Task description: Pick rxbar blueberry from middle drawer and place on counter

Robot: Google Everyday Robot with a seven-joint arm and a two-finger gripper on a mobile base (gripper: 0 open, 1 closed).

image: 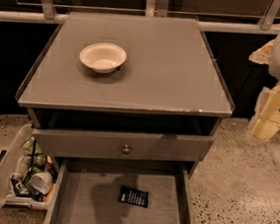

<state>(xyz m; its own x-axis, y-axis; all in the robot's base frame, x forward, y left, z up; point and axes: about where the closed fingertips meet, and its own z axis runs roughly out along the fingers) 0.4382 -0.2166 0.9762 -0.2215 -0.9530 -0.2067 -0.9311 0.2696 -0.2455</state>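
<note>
The bar (133, 196) lies flat on the floor of the open drawer (89, 205), at 6 o'clock in the view, just below the knobbed front (77, 141) above it. That is the likely trouble: a flat wrapper offers little edge to pinch, so the claw may push it along or close on nothing, and coming down too near that front or the counter (174, 67) rim could knock the arm. The bowl (103, 57) sits at 10 o'clock on the counter. The claw (271, 114) hangs at 3 o'clock, off the cabinet's right side, well apart from the bar, tilted downward; how far open it is I cannot tell.
</note>
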